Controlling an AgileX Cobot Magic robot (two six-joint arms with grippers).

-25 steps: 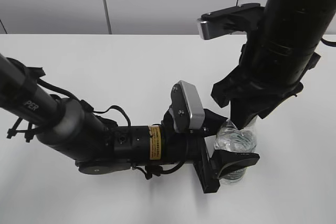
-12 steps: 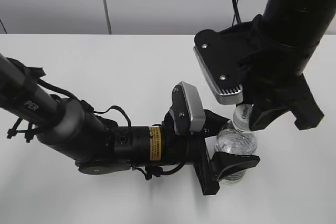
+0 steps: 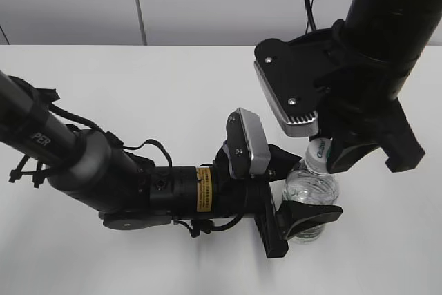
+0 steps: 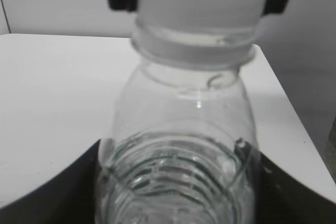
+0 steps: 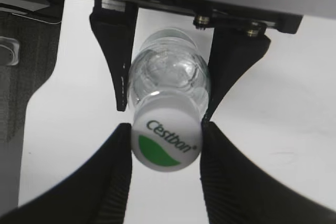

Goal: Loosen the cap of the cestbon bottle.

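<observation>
Your right gripper (image 5: 165, 129) is clenched on the cap (image 5: 166, 144), one finger on each side of it. Below the cap, your left gripper (image 3: 304, 191) clamps the cestbon bottle (image 3: 310, 195) upright on the table (image 3: 173, 88). Twist about the cap's axis without lifting, and keep the lower grip firm.

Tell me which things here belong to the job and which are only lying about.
Belong to the job:
- cestbon bottle, held by the left hand
- cap, gripped by the right hand

Lying about:
- nothing; only the white table
</observation>
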